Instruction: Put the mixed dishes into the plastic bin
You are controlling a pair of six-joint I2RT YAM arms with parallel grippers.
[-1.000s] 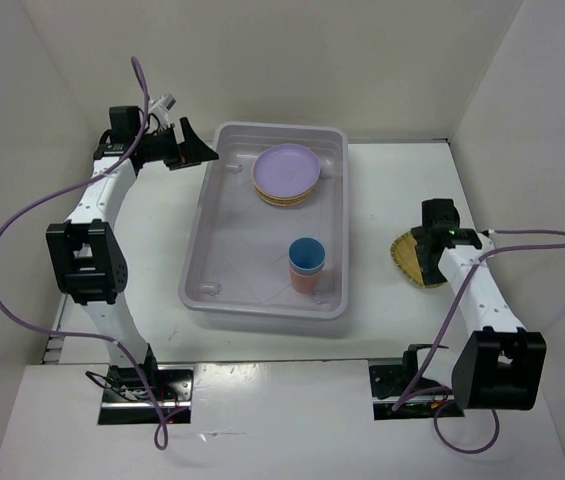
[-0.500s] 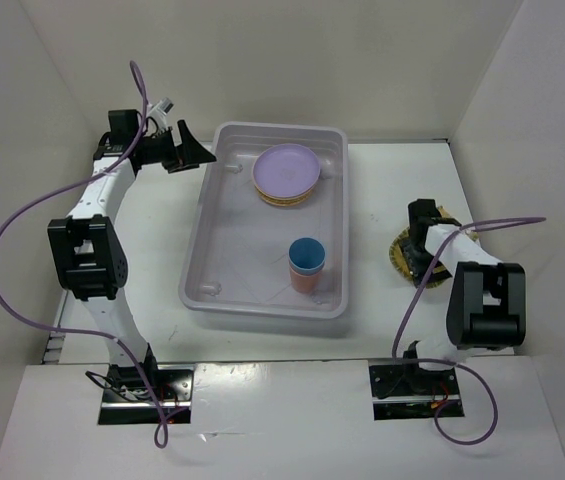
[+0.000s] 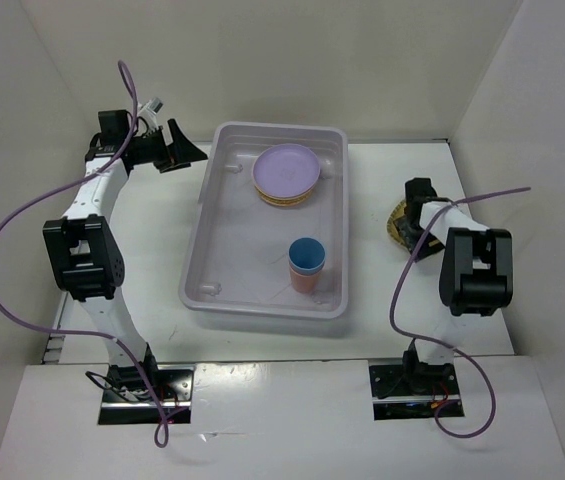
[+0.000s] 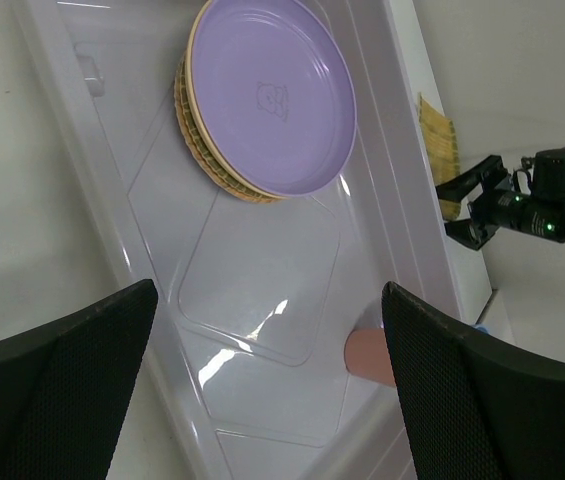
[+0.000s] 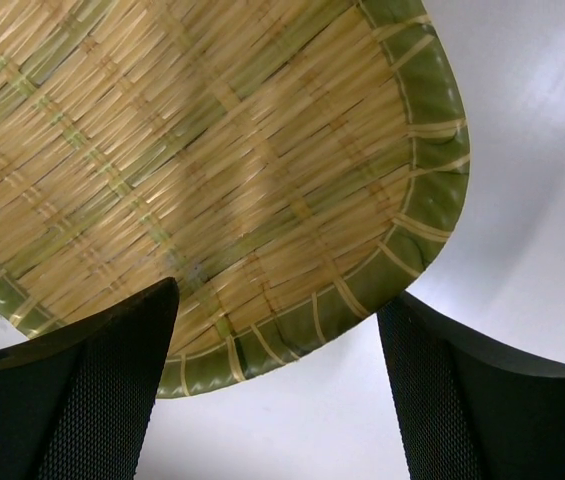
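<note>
White counter point(image 3: 362, 330), white walls. Plastic bin point(image 3: 242, 240) centre: lavender plate point(image 3: 286, 168) atop orange-tan plates point(image 4: 190, 130), far end; blue cup point(image 3: 307, 255) nested in salmon-pink cup point(image 3: 304, 282), near right. Yellow woven plate point(image 5: 212, 150) on counter, right of bin. Right arm swung upright since second ago, right jaws wide astride plate rim. Left jaws wide, off bin's far-left corner.

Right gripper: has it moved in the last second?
Yes. In the top view the right gripper has shifted away from its base and slightly closer to the plastic bin's right wall, over the woven plate.
</note>
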